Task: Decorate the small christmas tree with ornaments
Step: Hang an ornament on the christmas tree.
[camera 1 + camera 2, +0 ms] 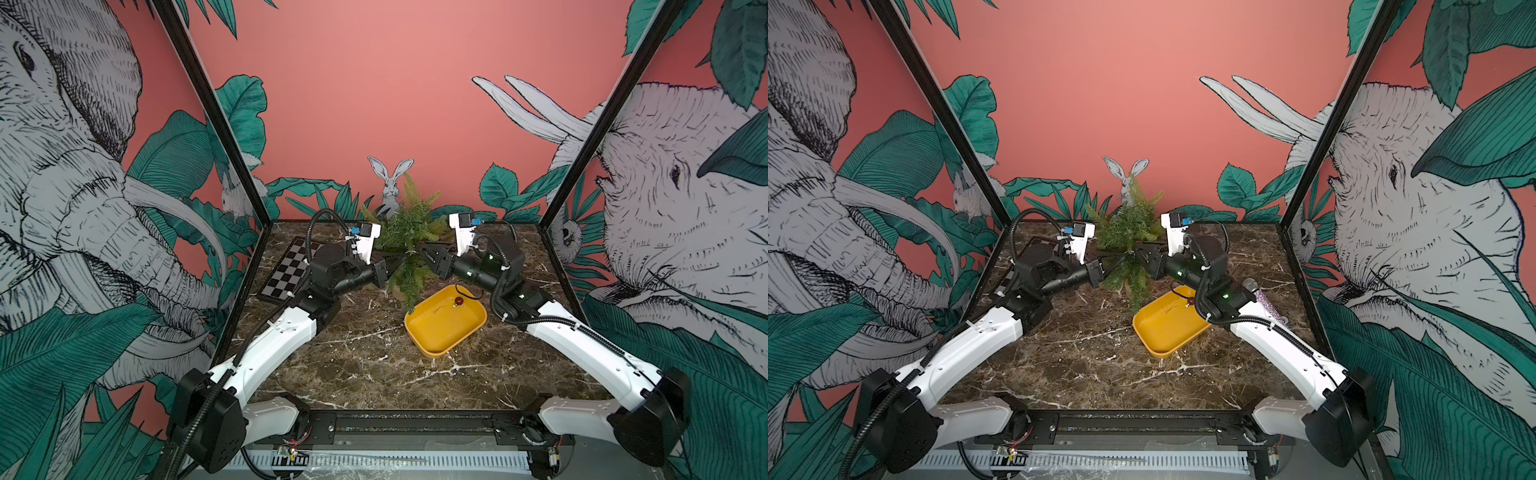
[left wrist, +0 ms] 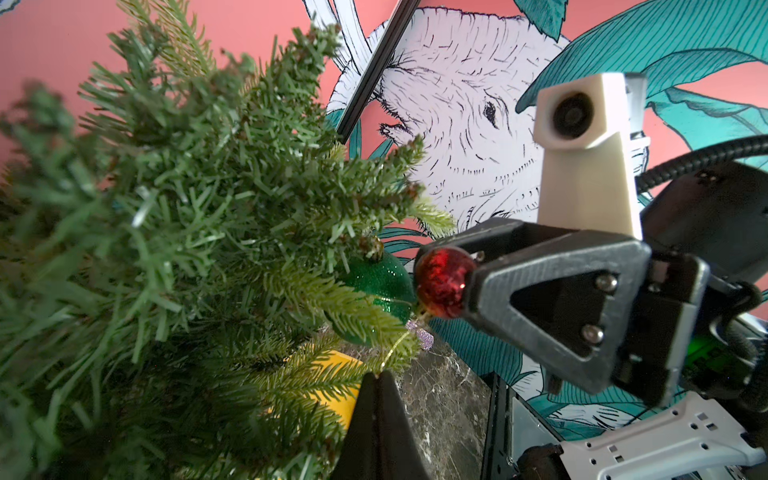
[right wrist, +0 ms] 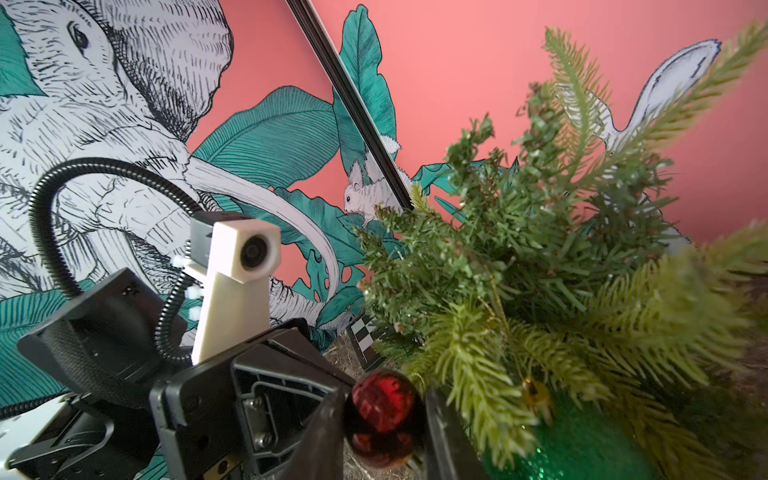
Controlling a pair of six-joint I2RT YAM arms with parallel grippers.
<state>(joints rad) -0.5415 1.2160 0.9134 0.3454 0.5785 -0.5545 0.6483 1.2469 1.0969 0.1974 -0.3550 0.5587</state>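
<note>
Ornament in the jaws, right at the branches! The right gripper (image 3: 384,417) is clamped on a glossy red ball (image 2: 444,282) and holds it at the outer fringe of the small christmas tree (image 1: 409,232), on the side nearest the yellow tray (image 1: 440,332). On the tree's other side, the left gripper (image 2: 377,390) is closed tight. Its tips sit right at a thin gold thread (image 2: 392,349) that runs down from the red ball. It looks like a pinch on that thread, though the left wrist view doesn't quite settle it. In both top views the two grippers meet nose to nose in the tree's mid-height foliage.

Now the scoreboard. The glittery green ball (image 2: 374,286) is already on, hanging among the tree's lower needles just beside the red ball. That's one done. The red ball in hand is the one in play: it's at the tree, but not hooked over any branch that can be seen. A second red ball (image 1: 459,301) lies in the tray close by the tree's base, untouched.

Call it a third of the way, with number two on the doorstep. By the look of it, what's left is to get that loop over a twig, release with both grippers, then go to the tray for the last one.
</note>
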